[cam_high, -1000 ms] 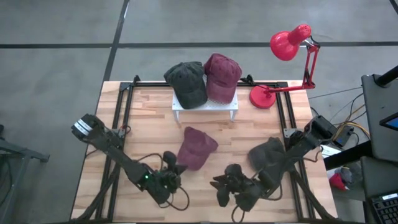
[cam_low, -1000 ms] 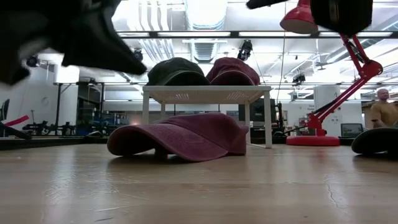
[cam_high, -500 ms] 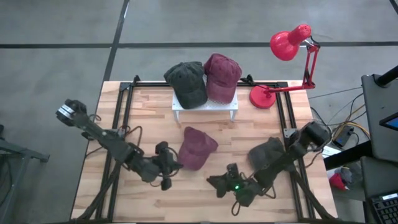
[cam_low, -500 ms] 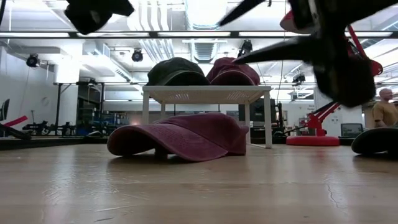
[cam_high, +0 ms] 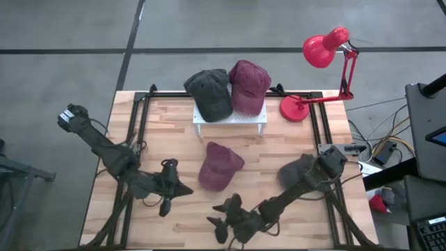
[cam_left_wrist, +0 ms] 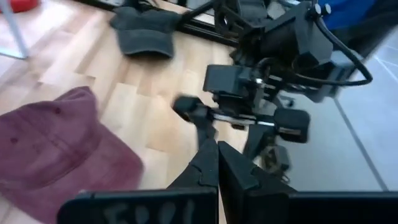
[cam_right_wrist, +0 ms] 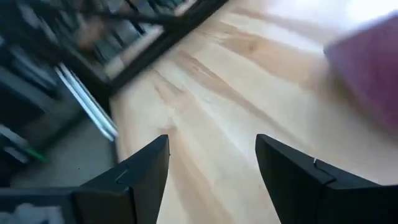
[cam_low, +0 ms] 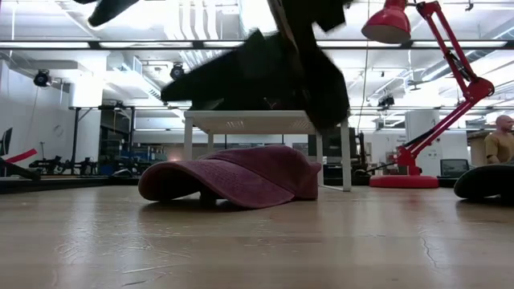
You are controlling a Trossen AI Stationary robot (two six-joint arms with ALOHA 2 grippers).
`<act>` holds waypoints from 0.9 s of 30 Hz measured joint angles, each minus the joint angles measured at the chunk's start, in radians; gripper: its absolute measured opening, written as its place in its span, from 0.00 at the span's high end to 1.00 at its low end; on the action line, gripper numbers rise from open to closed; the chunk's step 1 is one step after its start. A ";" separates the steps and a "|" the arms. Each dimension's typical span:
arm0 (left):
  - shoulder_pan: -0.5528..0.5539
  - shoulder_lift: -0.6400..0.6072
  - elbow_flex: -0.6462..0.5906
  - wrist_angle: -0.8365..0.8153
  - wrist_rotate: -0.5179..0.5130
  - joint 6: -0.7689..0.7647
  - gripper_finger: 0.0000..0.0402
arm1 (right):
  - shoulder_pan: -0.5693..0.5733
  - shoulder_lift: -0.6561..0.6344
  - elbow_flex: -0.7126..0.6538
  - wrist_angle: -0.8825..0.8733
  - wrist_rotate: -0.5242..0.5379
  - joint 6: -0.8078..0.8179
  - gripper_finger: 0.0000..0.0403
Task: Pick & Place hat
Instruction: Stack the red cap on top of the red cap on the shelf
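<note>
Reaching for the maroon hat (cam_high: 220, 166) in the middle of the table (cam_high: 293, 143), your right gripper (cam_high: 224, 217) hangs near the front edge with its fingers (cam_right_wrist: 137, 177) spread and nothing between them; from there you would do well to swing it toward the hat's near side, come down low, and take the brim or the crown's edge, not the soft top (cloth like that will likely bunch and slip). Your left gripper (cam_high: 169, 199) sits just beside the hat on the other side, fingers (cam_left_wrist: 208, 168) pressed together and empty, so keep the two arms well apart as you close in, because they face each other across a narrow gap. Beyond the hat stands a small white rack (cam_high: 230, 118) already carrying a dark hat (cam_high: 209, 93) and a second maroon one (cam_high: 248, 85), side by side and touching; I would judge that the place to aim for, though little room is left on it. A grey hat (cam_high: 298, 171) lies under the right arm's forearm, and the red lamp (cam_high: 324, 59) stands at the far right corner, clear of your path.
</note>
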 joint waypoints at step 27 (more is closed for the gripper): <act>-0.060 -0.119 0.000 -0.075 0.225 -0.038 1.00 | -0.098 0.446 0.907 -1.162 0.267 -0.389 0.44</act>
